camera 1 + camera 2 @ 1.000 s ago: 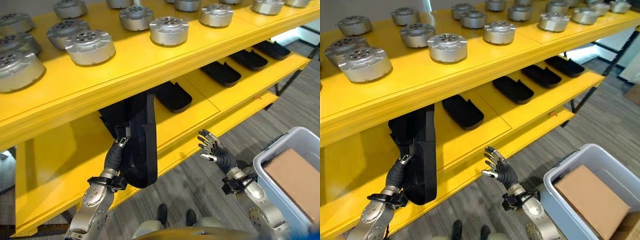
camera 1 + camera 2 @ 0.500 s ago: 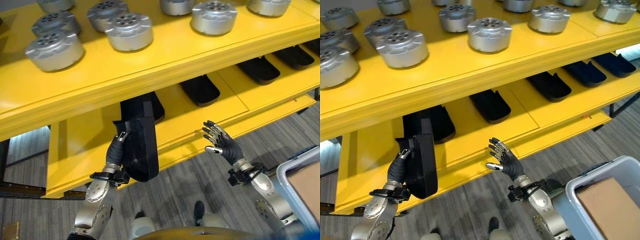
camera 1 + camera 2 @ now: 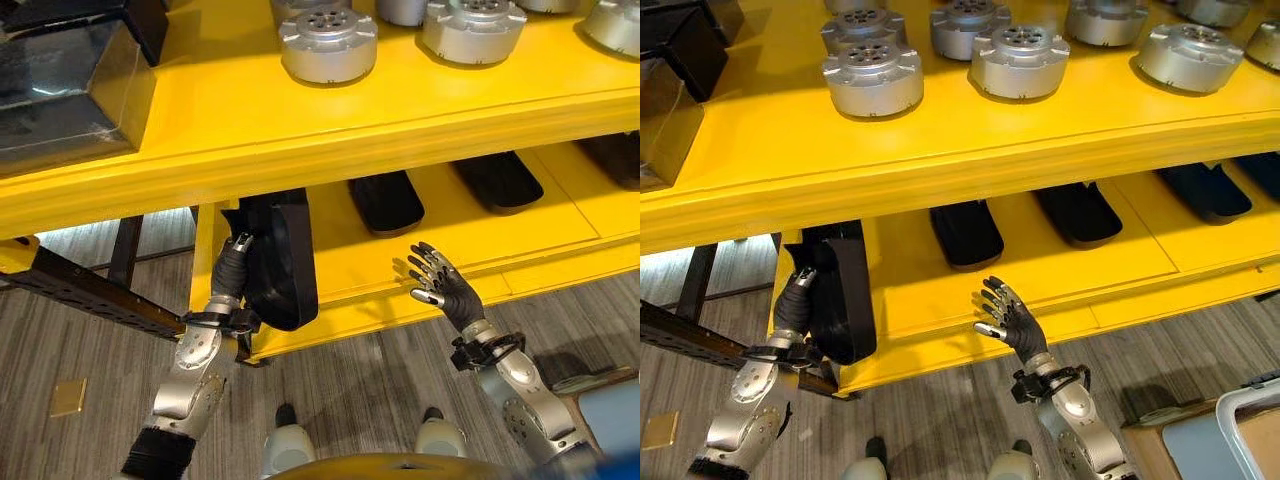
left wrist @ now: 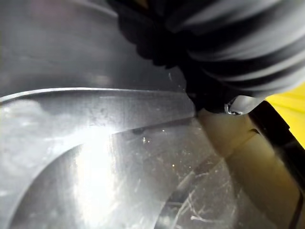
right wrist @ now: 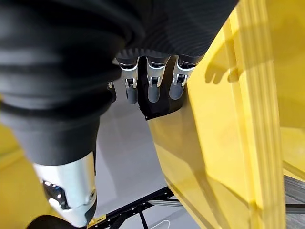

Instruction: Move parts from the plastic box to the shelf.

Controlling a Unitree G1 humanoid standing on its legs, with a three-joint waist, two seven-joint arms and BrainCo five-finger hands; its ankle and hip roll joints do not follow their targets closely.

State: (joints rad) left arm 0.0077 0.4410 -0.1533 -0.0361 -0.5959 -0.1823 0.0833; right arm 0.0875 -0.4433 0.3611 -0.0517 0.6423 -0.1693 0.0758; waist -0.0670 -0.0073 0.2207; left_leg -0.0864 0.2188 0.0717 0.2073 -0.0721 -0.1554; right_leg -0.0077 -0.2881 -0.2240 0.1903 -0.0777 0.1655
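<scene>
Left eye view: the robot's left hand (image 3: 232, 272) holds a long black part (image 3: 283, 262) upright at the left end of the yellow shelf (image 3: 300, 130), its long axis running from below the lower board's front edge up toward the underside of the upper board. The part sits just to the right of the hand and against it, with the thumb side pressed to its near face; the curl of the fingers behind it cannot be made out. At least three matching black parts (image 3: 387, 201) already lie flat on the lower board, lengthwise front to back.

Right eye view: the right hand (image 3: 1008, 320) hovers empty with fingers spread and straight, in front of the lower board's edge and well apart from the held part, so the left arm is plainly the nearer one. Round silver parts (image 3: 873, 77) line the upper board.

Left wrist view: the part's scuffed dark surface lies right against the hand.

Right wrist view: straight fingers (image 5: 148, 88) point toward the shelf, holding nothing.

To land flat, the part would likely need tipping forward into the free space at the board's left end.
</scene>
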